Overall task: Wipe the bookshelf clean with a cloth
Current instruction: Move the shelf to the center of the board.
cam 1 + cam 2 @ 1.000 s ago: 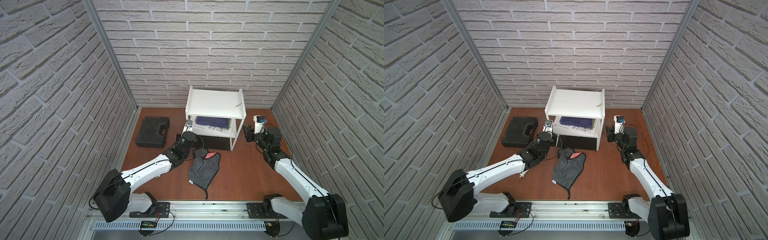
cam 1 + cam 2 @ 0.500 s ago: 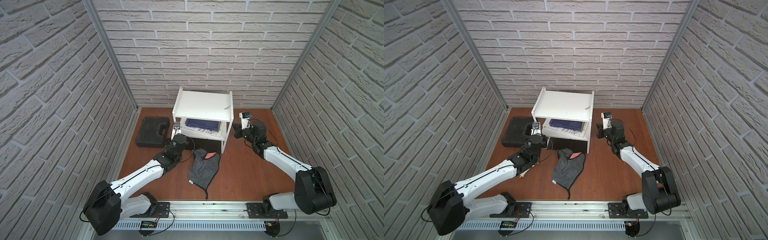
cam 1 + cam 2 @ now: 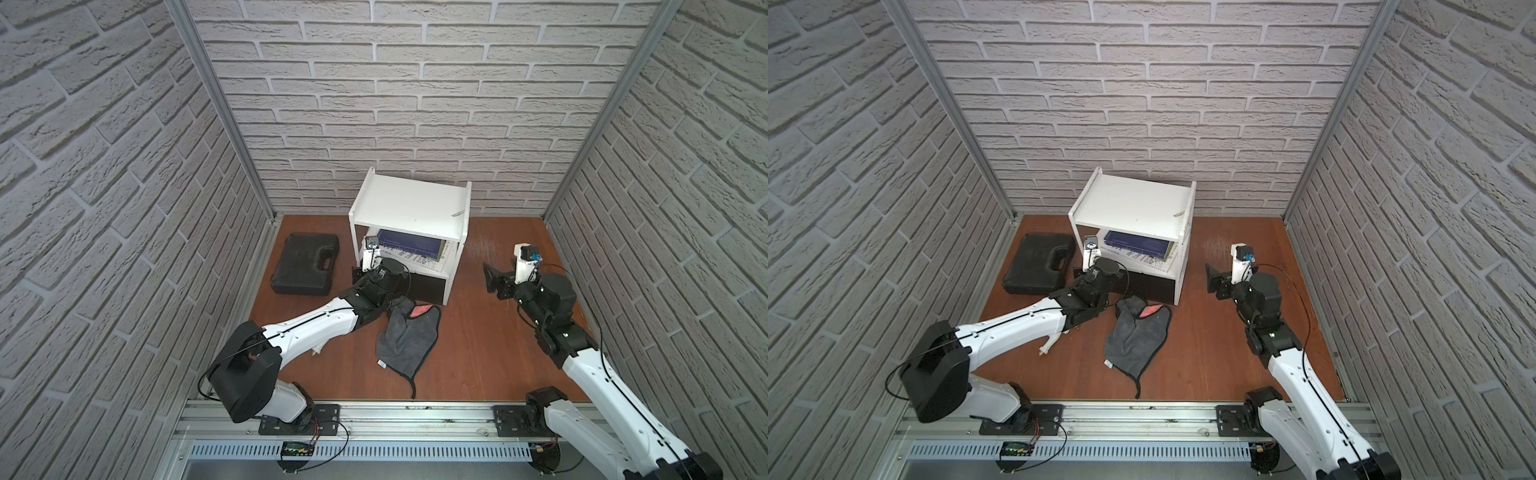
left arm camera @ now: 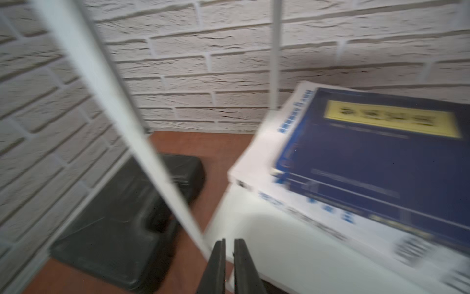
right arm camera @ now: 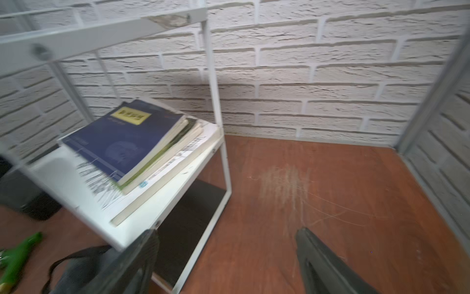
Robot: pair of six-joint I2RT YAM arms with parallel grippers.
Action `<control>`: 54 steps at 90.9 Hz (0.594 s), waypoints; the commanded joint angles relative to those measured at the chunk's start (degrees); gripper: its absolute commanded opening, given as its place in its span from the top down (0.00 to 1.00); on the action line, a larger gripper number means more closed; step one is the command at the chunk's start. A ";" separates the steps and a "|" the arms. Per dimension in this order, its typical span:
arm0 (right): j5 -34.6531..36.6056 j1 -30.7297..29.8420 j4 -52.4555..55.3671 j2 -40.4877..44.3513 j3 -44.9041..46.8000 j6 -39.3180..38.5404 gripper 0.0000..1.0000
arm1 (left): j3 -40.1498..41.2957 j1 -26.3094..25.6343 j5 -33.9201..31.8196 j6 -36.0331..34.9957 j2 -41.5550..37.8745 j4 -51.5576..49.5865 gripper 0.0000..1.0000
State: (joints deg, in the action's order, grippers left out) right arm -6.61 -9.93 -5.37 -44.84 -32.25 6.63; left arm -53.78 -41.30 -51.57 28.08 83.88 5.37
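Left gripper (image 3: 357, 275) is pinched nearly shut, with just a thin slit between the fingers (image 4: 216, 262). It sits at the front left post of the bookshelf (image 3: 409, 205), down by the lower board (can't tell if it's pinching anything, the wrist view is blurred).

Right gripper (image 3: 492, 277) is spread wide and holds nothing. It's over bare tabletop (image 3: 478, 353) near the bookshelf's right side, not touching it.

Bookshelf stands upright at the back, near the brick wall (image 3: 415, 124), turned slightly askew in both top views. A stack of books (image 3: 409, 249) lies flat on its lower board, blue one on top.

Cloth (image 3: 409, 336) lies loose and crumpled on the tabletop in front of the bookshelf. Its pink end is nearest the bookshelf and its upper edge runs under the left arm's wrist (neither gripper has it).

Black case (image 3: 305, 270) lies flat just left of the bookshelf.
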 commanded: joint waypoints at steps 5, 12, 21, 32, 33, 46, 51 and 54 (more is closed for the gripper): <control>-21.08 -2.56 -11.26 2.91 3.93 0.51 0.11 | -0.61 -1.19 7.10 1.97 -0.82 3.05 1.00; -22.64 -5.23 -12.33 -1.46 1.87 -1.04 0.11 | 0.71 -0.51 9.07 1.98 -2.21 2.99 1.00; -16.24 -8.97 -16.08 -8.79 -0.75 -3.05 0.11 | 2.29 -0.44 9.42 2.11 -4.57 2.77 1.00; -4.64 -10.44 -24.89 -16.95 -1.92 -0.48 0.11 | 6.57 -0.54 10.16 2.50 -9.81 2.91 1.00; -4.16 -10.45 -25.49 -17.48 -2.06 -0.35 0.11 | 7.02 -0.54 10.17 2.68 -10.59 2.73 1.00; -1.67 -10.55 -27.53 -25.37 -6.23 0.46 0.19 | 13.59 -0.30 10.01 4.54 -20.88 -1.03 0.64; 1.17 -10.54 -26.78 -26.91 -7.42 0.88 0.25 | 16.31 0.46 10.55 4.80 -24.87 -2.27 0.49; 3.02 -10.53 -26.52 -27.45 -7.89 0.92 0.29 | 18.10 1.63 11.94 4.96 -27.30 -2.69 0.41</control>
State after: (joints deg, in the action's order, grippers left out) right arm -11.20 -20.25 -26.33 -71.16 -36.99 6.28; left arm -39.81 -41.74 -41.30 31.88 63.51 4.43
